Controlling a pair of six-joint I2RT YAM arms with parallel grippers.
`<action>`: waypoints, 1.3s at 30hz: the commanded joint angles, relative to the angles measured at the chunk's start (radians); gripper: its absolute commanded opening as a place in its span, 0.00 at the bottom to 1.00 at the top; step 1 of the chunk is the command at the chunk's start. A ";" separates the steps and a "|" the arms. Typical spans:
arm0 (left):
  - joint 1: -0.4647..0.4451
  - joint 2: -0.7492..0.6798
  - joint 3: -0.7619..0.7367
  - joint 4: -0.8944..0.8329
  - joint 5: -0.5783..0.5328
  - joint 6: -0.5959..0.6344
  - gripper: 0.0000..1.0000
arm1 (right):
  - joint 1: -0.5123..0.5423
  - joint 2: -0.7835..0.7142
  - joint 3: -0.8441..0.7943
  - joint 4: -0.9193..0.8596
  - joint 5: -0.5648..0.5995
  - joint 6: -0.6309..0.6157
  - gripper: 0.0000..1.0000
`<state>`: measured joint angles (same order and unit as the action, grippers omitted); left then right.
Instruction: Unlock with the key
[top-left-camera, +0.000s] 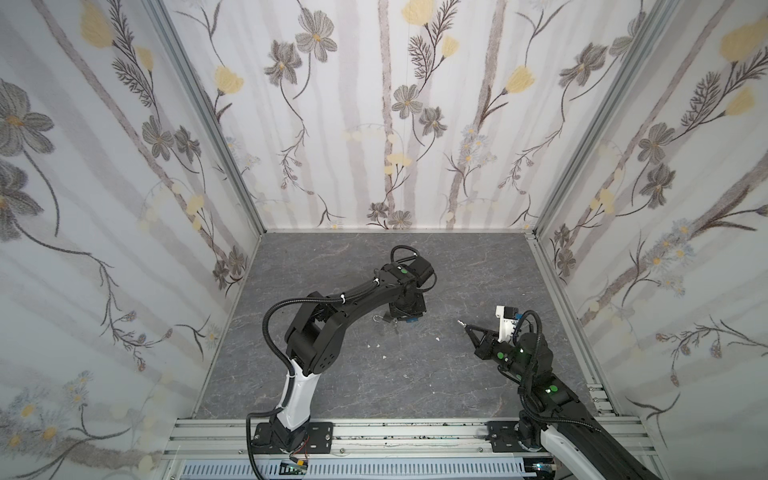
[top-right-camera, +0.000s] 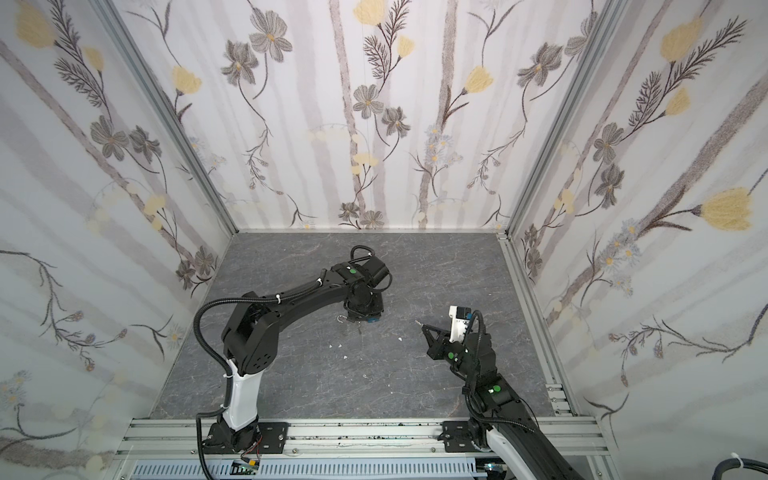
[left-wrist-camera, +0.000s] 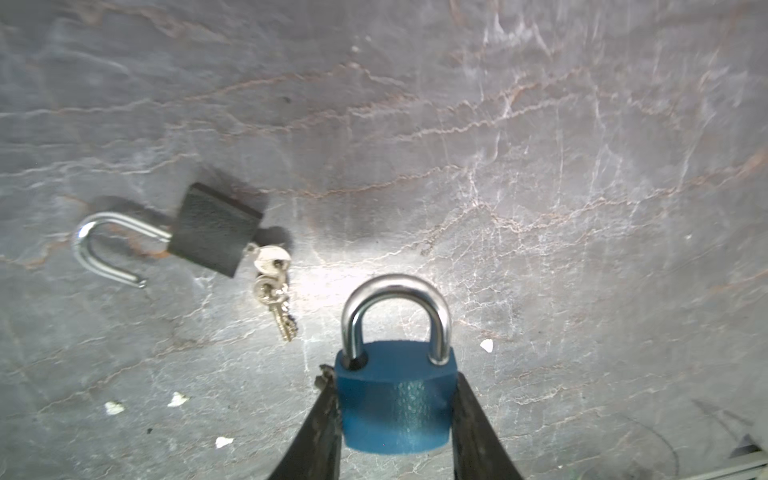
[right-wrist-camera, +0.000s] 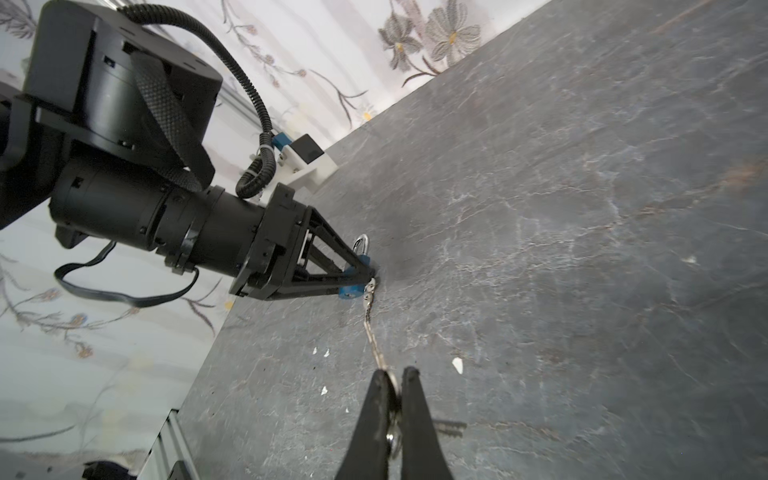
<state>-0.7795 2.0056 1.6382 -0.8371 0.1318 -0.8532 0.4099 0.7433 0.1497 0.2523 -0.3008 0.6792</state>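
No lettering is readable on the blue padlock (left-wrist-camera: 395, 399) or black padlock (left-wrist-camera: 214, 228).

Blue padlock (left-wrist-camera: 395, 407) clamped in left end effector (left-wrist-camera: 394, 376), open black padlock (left-wrist-camera: 214, 228), keys (left-wrist-camera: 274, 282)

The left arm (top-left-camera: 332, 320) and right arm (top-left-camera: 536, 361) are both matte black, each with a glossy white link at the bottom. Ribbed black cable conduit (top-left-camera: 266, 328) loops alongside them, cinched with white zip ties (top-left-camera: 343, 297), and green dots (top-left-camera: 402, 271) mark the joints. The left gripper (right-wrist-camera: 360, 275) has black, open triangular truss fingers, and a white bracket (top-left-camera: 505, 322) sits on the right wrist.
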 joint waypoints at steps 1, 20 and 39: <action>0.012 -0.070 -0.059 0.114 0.011 -0.103 0.25 | 0.048 0.059 0.014 0.190 0.010 -0.006 0.00; 0.034 -0.261 -0.178 0.288 0.029 -0.335 0.26 | 0.214 0.384 0.069 0.528 0.161 0.049 0.00; 0.035 -0.295 -0.230 0.361 0.066 -0.426 0.26 | 0.293 0.646 0.134 0.735 0.245 0.122 0.00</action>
<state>-0.7444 1.7214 1.4139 -0.5167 0.1921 -1.2644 0.6949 1.3678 0.2657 0.9092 -0.0784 0.7834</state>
